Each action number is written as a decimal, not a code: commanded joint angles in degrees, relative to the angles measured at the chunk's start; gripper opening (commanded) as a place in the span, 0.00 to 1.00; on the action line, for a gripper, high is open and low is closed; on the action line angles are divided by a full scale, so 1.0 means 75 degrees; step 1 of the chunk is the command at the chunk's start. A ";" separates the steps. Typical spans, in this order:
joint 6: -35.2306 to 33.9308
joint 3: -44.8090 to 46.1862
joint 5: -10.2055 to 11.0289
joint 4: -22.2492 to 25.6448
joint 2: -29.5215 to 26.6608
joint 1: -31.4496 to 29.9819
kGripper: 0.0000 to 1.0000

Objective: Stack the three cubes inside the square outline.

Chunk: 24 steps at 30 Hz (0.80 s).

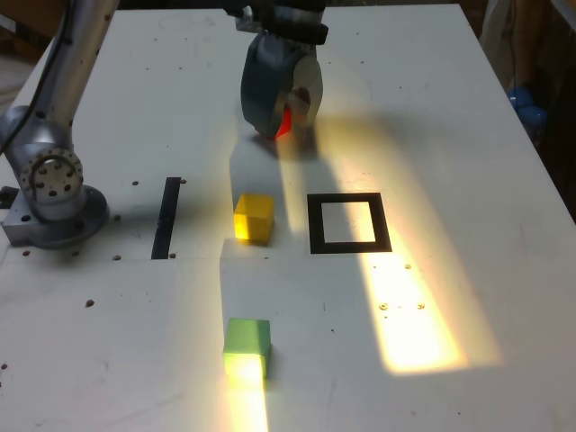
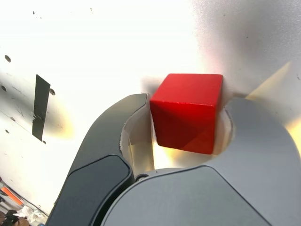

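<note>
The red cube (image 2: 188, 113) sits between the two jaws of my gripper (image 2: 187, 100), and both jaws press against its sides. In the exterior view the gripper (image 1: 282, 131) stands low over the far part of the table, with only a sliver of the red cube (image 1: 284, 120) showing. The yellow cube (image 1: 253, 217) lies nearer, just to the exterior view's left of the square outline (image 1: 316, 225). The green cube (image 1: 247, 346) rests close to the front edge. The white centre of the outline holds nothing.
A straight black strip (image 1: 166, 216) of tape lies at the exterior view's left of the yellow cube, and it also shows in the wrist view (image 2: 41, 107). The arm's base (image 1: 54, 189) stands at the left edge. A bright patch of light crosses the table.
</note>
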 commanded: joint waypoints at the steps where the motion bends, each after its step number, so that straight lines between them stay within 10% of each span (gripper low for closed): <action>1: 0.0019 -0.0014 0.0017 -0.0002 -0.0009 -0.0061 0.35; 24: 0.0198 0.0112 0.0376 -0.0009 -0.0744 -0.2325 0.35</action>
